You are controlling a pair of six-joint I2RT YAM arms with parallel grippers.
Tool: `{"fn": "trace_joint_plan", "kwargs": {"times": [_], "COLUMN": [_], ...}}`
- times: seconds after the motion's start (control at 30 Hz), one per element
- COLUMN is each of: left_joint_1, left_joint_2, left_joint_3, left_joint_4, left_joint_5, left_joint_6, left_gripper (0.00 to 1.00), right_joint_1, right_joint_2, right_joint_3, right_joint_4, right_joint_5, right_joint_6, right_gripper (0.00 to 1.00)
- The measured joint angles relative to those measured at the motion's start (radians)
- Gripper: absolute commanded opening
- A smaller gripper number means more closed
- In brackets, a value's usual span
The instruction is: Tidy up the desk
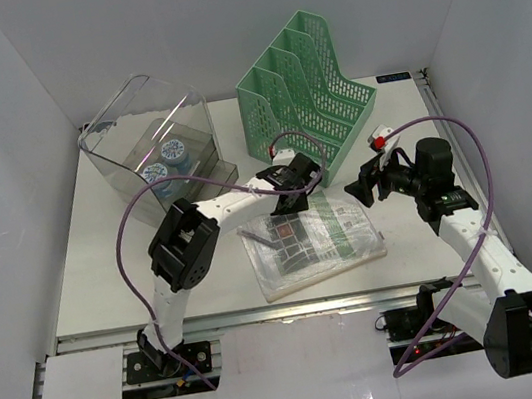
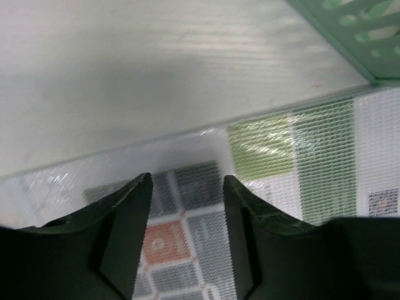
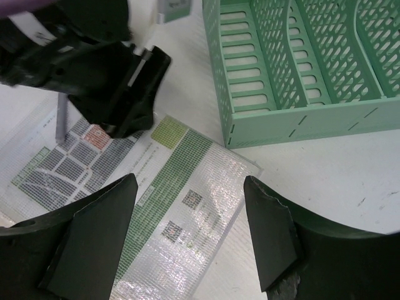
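Note:
The desk (image 1: 106, 275) is a white tabletop with a metal rail along its front. A clear mesh pouch of printed papers (image 1: 313, 243) lies flat near its middle. My left gripper (image 1: 291, 198) hovers low over the pouch's far edge, open and empty; in the left wrist view (image 2: 186, 187) the pouch (image 2: 294, 156) shows between the jaws. My right gripper (image 1: 359, 190) is open and empty above the pouch's right side; in the right wrist view (image 3: 187, 187) the pouch (image 3: 181, 212) lies below it and the left gripper (image 3: 119, 81) is beyond.
A green mesh file organizer (image 1: 306, 97) stands at the back, close behind both grippers, and shows in the right wrist view (image 3: 294, 62). A clear plastic box (image 1: 151, 147) with round blue-lidded items stands at the back left. White walls close in the sides.

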Motion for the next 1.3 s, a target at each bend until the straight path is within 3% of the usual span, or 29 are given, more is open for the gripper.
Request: {"fn": "trace_joint_plan", "kwargs": {"times": [0.17,0.3,0.47,0.67,1.0,1.2,1.3], "left_joint_1": [-0.002,-0.001,-0.001,0.004,0.043,0.062,0.074], "left_joint_2": [-0.243,-0.525,-0.733,-0.631,-0.596,-0.593,-0.577], "left_joint_3": [-0.241,-0.464,-0.708,-0.766,-0.751,-0.756,-0.745], "left_joint_4": [-0.05,-0.176,-0.221,-0.21,-0.119,-0.088,-0.076], "left_joint_5": [-0.055,-0.055,-0.006,0.039,0.067,0.085,0.092], "left_joint_6": [-0.194,-0.497,-0.768,-0.895,-0.939,-0.938,-0.918], "left_gripper": [0.69,0.74,0.9,0.91,0.88,0.75,0.54], "right_joint_1": [-0.005,-0.006,-0.01,-0.011,-0.024,-0.024,-0.024], "right_joint_2": [0.0,0.0,0.0,0.0,0.0,0.0,0.0], "right_joint_3": [0.0,0.0,0.0,0.0,0.0,0.0,0.0], "right_joint_4": [0.001,0.0,0.0,0.0,0.0,0.0,0.0], "right_joint_5": [-0.003,-0.012,-0.023,-0.025,-0.029,-0.034,-0.034], "right_joint_6": [0.0,0.001,0.001,0.001,0.001,0.001,0.001], "right_gripper": [0.75,0.75,0.75,0.75,0.75,0.75,0.75]}}
